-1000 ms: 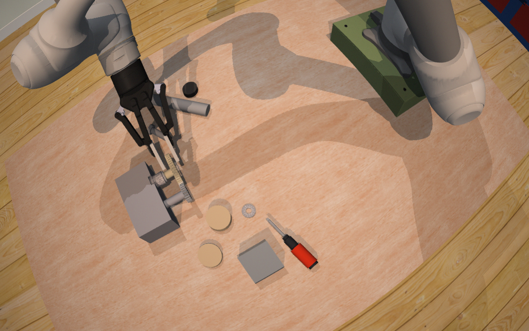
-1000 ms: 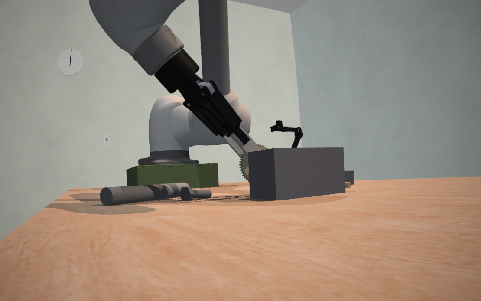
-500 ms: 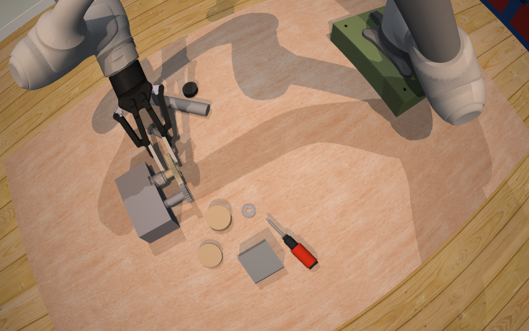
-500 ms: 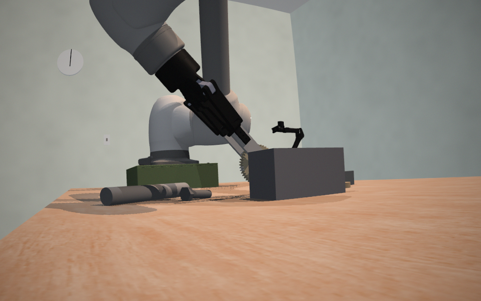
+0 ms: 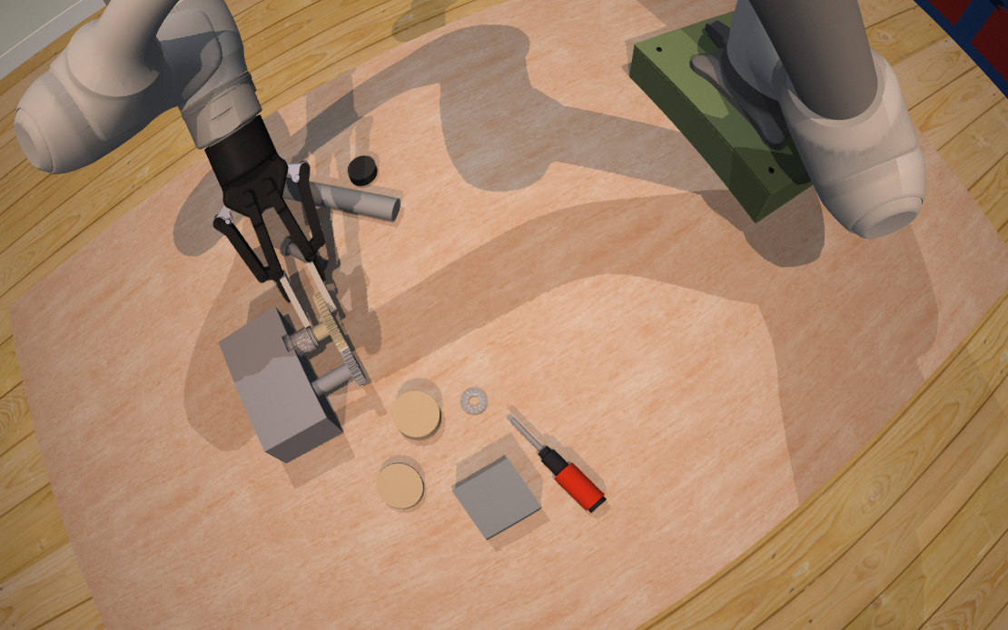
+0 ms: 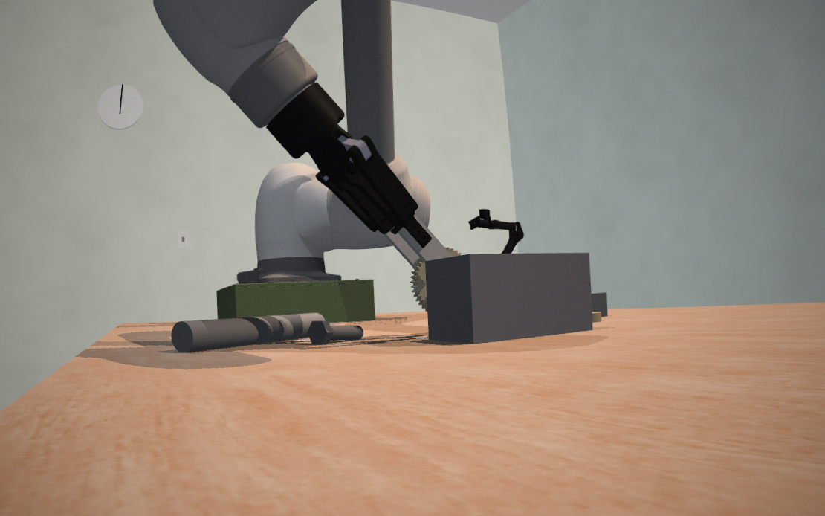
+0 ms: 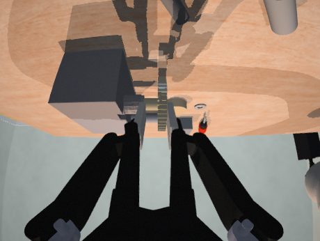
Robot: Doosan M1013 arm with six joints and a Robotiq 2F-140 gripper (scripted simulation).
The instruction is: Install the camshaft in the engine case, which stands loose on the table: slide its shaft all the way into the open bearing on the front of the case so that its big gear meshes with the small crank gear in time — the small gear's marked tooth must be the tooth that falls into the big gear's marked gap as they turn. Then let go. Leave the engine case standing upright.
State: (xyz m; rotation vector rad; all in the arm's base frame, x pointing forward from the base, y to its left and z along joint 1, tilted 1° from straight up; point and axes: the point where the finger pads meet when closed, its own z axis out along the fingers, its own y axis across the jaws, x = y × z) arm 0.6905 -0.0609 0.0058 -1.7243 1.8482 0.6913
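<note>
The tan, finely toothed big gear (image 5: pixel 340 338) of the camshaft stands on edge just in front of the plain grey block-shaped engine case (image 5: pixel 276 386), near the left edge of the worktop. Its short tan hub and grey shaft (image 5: pixel 327 380) run into the case front, beside a small speckled silver crank gear (image 5: pixel 300 340). The timing marks are too small to make out. The black gripper (image 5: pixel 317 297) slants down from the far-left corner, its narrow pale fingers parted a little and straddling the gear's upper rim; whether they pinch it cannot be told. The case stands upright.
</note>
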